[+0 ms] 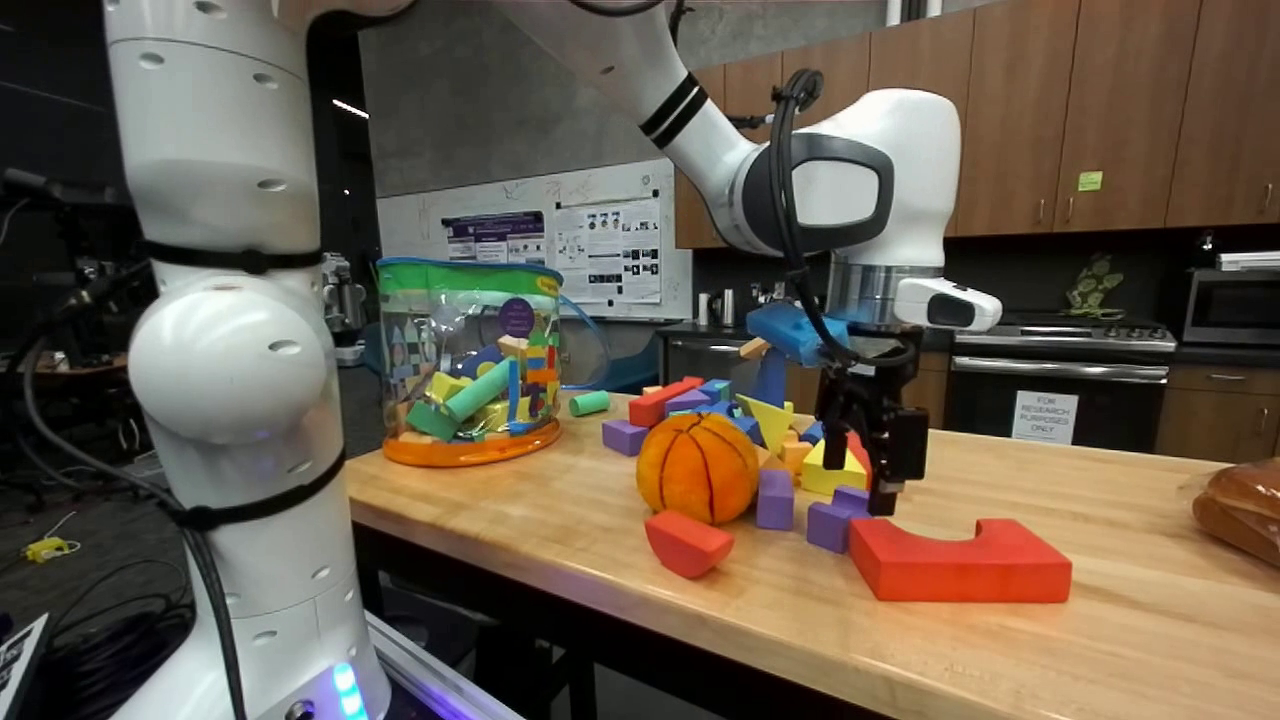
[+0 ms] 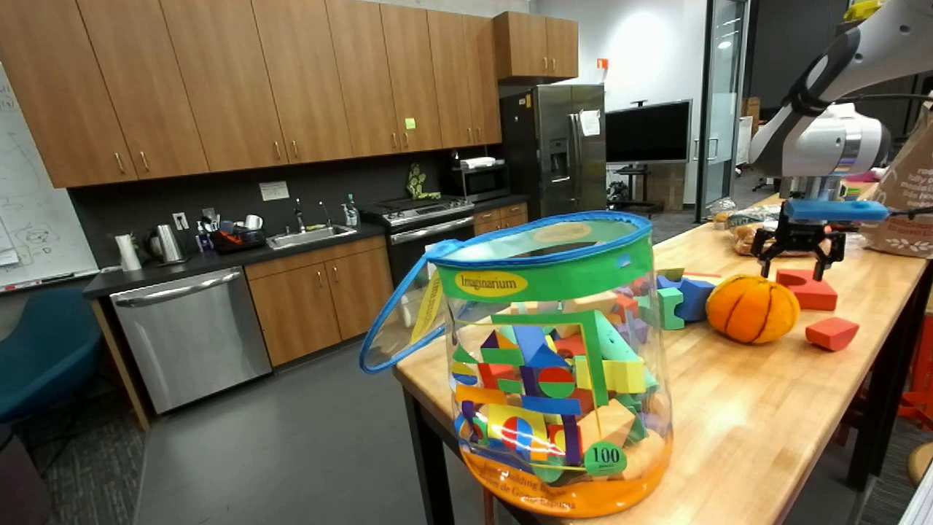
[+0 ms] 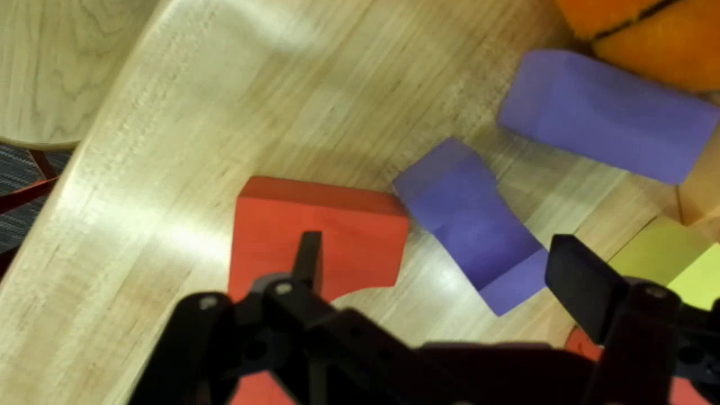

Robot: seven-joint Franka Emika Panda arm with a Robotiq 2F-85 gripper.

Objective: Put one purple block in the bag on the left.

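The clear bag with a green top band [image 1: 440,280] stands at the table's far-left end, holding colourful blocks. In an exterior view the bag [image 2: 554,281] is close up, its lid folded open. A purple block [image 1: 829,527], apparently two purple pieces end to end, lies on the table beside a red arch block. In the wrist view this purple block [image 3: 478,219] lies between the fingers. Another purple block [image 1: 775,500] stands beside the orange ball, and shows in the wrist view [image 3: 613,118]. My gripper [image 3: 436,253] is open and empty above; it shows in both exterior views [image 1: 858,486] [image 2: 791,275].
The red arch block [image 1: 960,565] lies beside the gripper, partly under one finger in the wrist view [image 3: 320,236]. The orange ball [image 1: 697,468] and a red half-round block [image 1: 688,543] are near. A pile of blocks [image 1: 765,420] lies behind. A bread package [image 1: 1240,510] is at the right.
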